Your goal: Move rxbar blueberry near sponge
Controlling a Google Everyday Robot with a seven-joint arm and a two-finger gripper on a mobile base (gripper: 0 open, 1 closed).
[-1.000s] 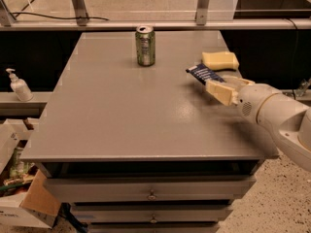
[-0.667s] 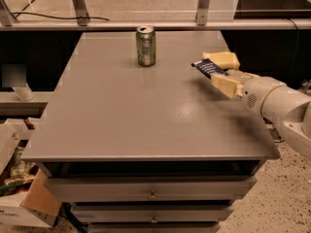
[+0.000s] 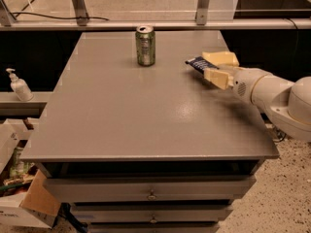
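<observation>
a green can [image 3: 145, 45] stands at the far side of the table [image 3: 121, 115]. on the far right, the rxbar blueberry [image 3: 196, 62] is right beside the sponge [image 3: 221, 58]. the gripper [image 3: 209, 72] is there too, its fingers pinching the bar's right end.

Dim, warm overhead light; I see a soft sheen mid-table [image 3: 121, 115], brightest toward the gripper [image 3: 211, 74] at 2 o'clock.

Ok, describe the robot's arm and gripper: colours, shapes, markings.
The blocky cream-coloured gripper, beside the pale yellow rectangular sponge, joins a smooth white rounded arm that widens into a bulbous joint. A small dark dotted patch marks the wrist. No cables show.
</observation>
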